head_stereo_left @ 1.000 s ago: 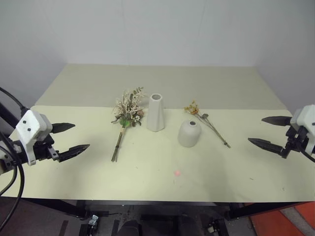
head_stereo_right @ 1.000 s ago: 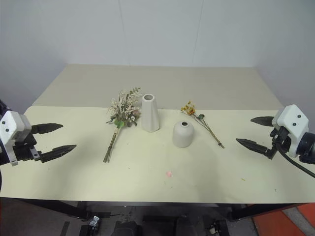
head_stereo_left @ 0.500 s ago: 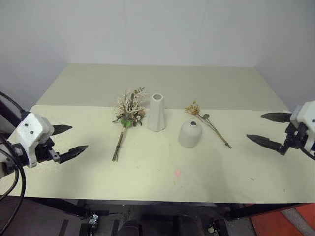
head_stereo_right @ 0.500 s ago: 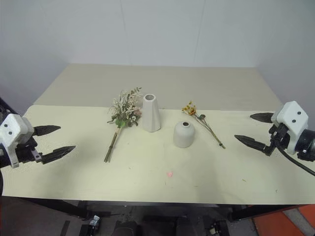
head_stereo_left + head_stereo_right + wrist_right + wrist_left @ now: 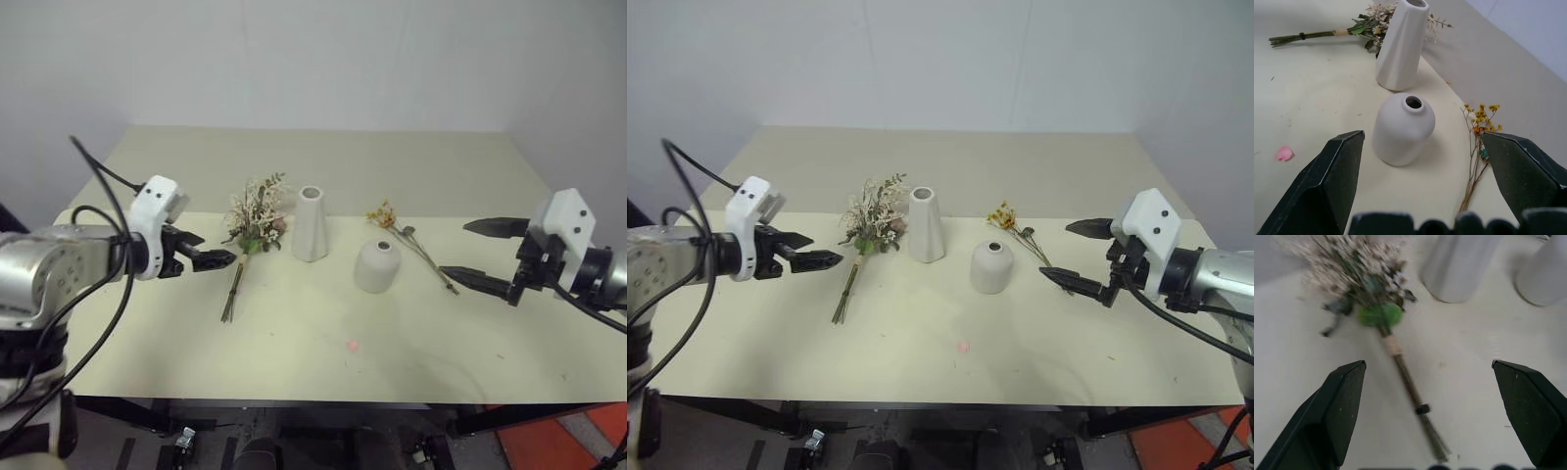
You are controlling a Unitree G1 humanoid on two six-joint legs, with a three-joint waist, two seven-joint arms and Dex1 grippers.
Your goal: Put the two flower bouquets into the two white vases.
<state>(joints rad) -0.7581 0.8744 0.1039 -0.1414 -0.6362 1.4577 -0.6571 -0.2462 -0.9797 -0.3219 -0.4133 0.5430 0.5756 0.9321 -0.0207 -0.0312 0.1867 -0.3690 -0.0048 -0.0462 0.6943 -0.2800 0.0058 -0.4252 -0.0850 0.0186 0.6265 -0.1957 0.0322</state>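
Both grippers hang above the cream table (image 5: 313,362) with fingers spread wide and nothing between them. Left gripper (image 5: 206,250) points across the table toward the big bouquet (image 5: 253,235), which lies flat just beyond its fingertips; in the left wrist view the bouquet's stem bundle (image 5: 1410,396) runs between the two black fingers (image 5: 1339,406), with the cream sprays and green leaf farther out and the stem ends nearest the gripper. No finger touches the stems.

Past the bouquet's head from this gripper stands the tall white vase (image 5: 311,224), upright, its base just beside the sprays.

Right gripper (image 5: 480,253) points inward from the opposite side. Its lower fingertip is well higher than the stem end of the small yellow sprig (image 5: 411,243), which lies flat on the table, flowers away from the gripper; they do not touch. In the right wrist view the squat white vase (image 5: 1403,128) stands upright straight ahead between the fingers, well apart from them, with the sprig beside one finger and the tall vase behind the squat one. A small pink petal (image 5: 353,345) lies on the table nearer the front edge.
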